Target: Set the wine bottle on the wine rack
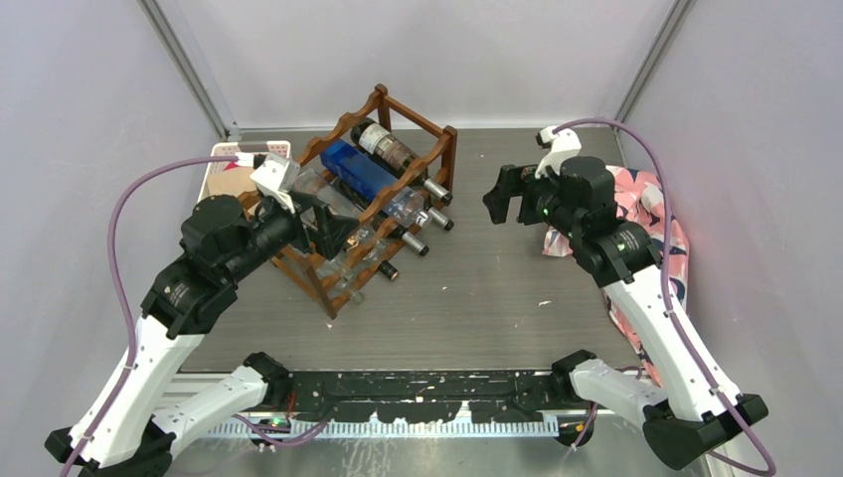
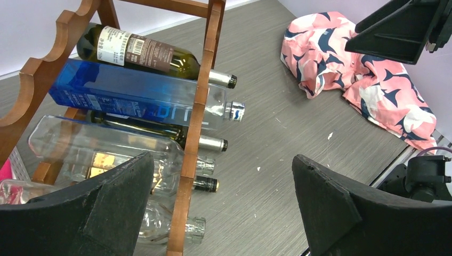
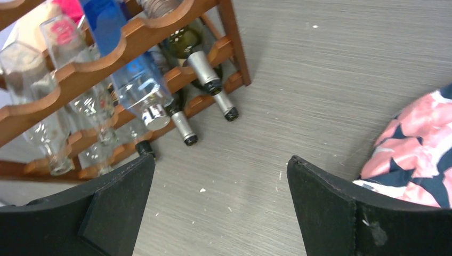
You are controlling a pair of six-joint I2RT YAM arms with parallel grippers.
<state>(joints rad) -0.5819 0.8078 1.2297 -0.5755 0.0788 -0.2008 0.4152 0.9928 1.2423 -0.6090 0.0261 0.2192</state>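
Observation:
The dark reddish-brown wine rack (image 1: 449,151) stands at the back left of the table with several bottles lying in it. A dark green wine bottle (image 1: 386,147) with a label lies on top, beside a blue bottle (image 1: 356,171). Clear bottles and dark bottles lie lower down. My left gripper (image 1: 328,227) is open and empty, just in front of the rack's left end. The left wrist view shows the rack's front rail (image 2: 200,96), the green bottle (image 2: 138,50) and the open gripper (image 2: 223,160). My right gripper (image 1: 502,199) is open and empty, right of the rack, over bare table (image 3: 221,160).
A pink patterned cloth (image 1: 646,214) lies at the right side of the table, also seen in the left wrist view (image 2: 368,69). A white basket (image 1: 231,164) sits beside the rack at the back left. Grey walls enclose the table on three sides.

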